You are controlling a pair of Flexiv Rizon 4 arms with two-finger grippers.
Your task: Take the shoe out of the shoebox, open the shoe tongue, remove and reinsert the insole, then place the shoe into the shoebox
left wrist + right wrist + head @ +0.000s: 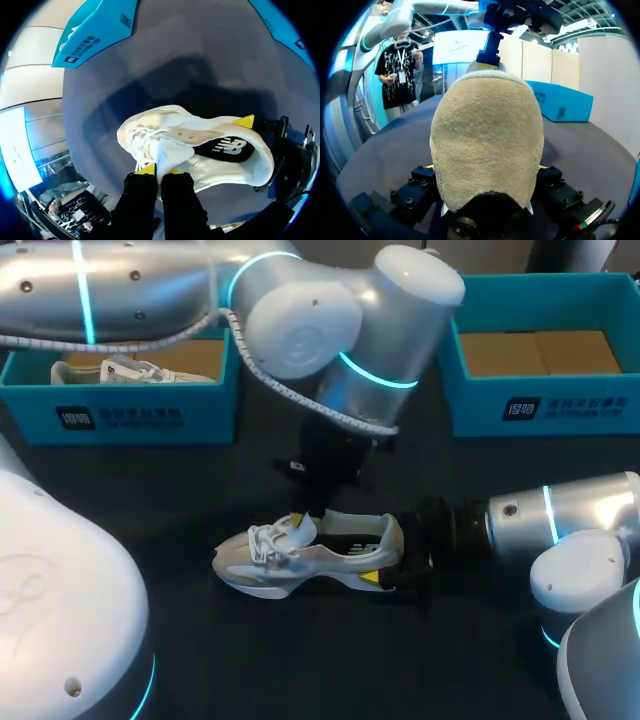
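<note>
**Shoe on table, both grippers gripping**

The shoe (300,560) stands on the table (200,660), well clear of both boxes. The left shoebox (120,415) holds a second shoe (120,371); the right shoebox (540,405) shows its brown floor. I see my left gripper (160,171) with fingers nearly together, pinching the tongue (172,150); my right gripper (487,166), fingers spread wide, clamps the heel (487,130).

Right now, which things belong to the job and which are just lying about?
Job: sneaker, tongue, insole, empty shoebox, left gripper, right gripper.
Lying about: other shoebox, second sneaker inside it.
</note>
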